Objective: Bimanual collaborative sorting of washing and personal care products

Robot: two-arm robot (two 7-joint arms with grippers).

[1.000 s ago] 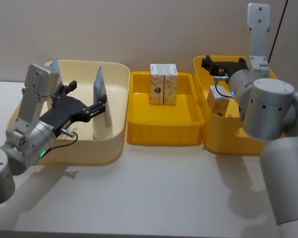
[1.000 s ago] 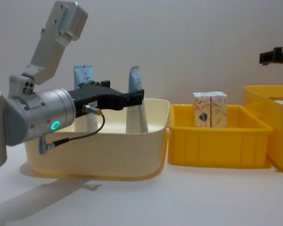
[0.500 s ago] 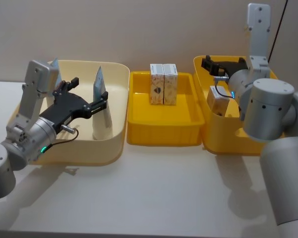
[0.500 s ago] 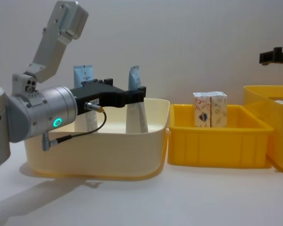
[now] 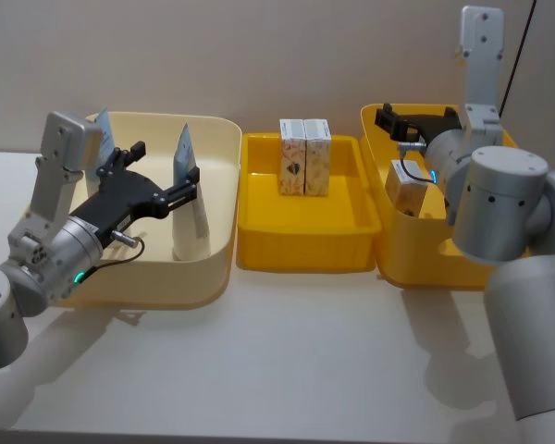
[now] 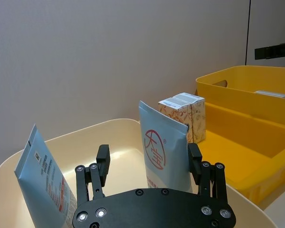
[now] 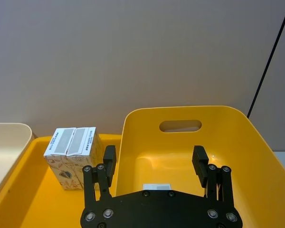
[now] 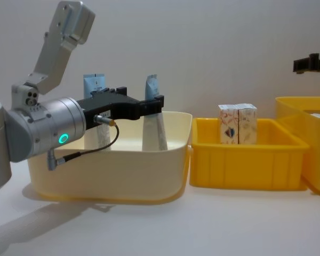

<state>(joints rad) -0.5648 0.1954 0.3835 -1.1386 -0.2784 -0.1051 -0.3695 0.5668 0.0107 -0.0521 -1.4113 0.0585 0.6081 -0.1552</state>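
Observation:
Two pale-blue tubes stand in the cream tray [image 5: 217, 236]: one [image 5: 187, 190] near its right wall, one [image 5: 100, 137] at the back left, half behind my left arm. My left gripper [image 5: 164, 171] hovers open over this tray. In the left wrist view the nearer tube [image 6: 161, 152] stands just past the open gripper [image 6: 148, 159], close to one fingertip and not clamped; the other tube [image 6: 42, 180] is off to the side. Two cartons [image 5: 304, 157] stand in the middle yellow tray [image 5: 301, 242]. My right gripper [image 5: 398, 123] is open above the deep yellow bin [image 5: 402, 259], over a carton [image 5: 405, 188].
The three containers sit side by side on a white table [image 5: 305, 361], with bare surface in front of them. A grey wall is close behind. A dark seam runs down the wall at the far right. The bin's back wall has a handle slot [image 7: 180, 126].
My left gripper has barely moved, still open beside the tube. The right arm has not moved.

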